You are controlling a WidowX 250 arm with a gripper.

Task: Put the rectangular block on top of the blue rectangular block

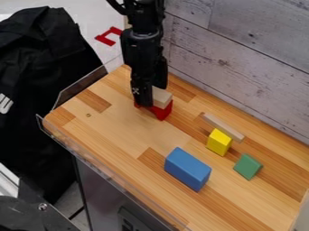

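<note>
Jaws (151, 92), upper centre: placed at the tan block (161, 97); whether closed cannot be told. Tan block: borne by red block (161, 112). Blue block (188, 169): set on the bench (114, 131), lower centre-right.

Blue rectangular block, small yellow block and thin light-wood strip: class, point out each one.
Blue rectangular block (188, 164): camera view, its broad upper face.
Small yellow block (218, 141): camera view, middle of its visible surface.
Thin light-wood strip (218, 123): camera view, near its middle.
</note>
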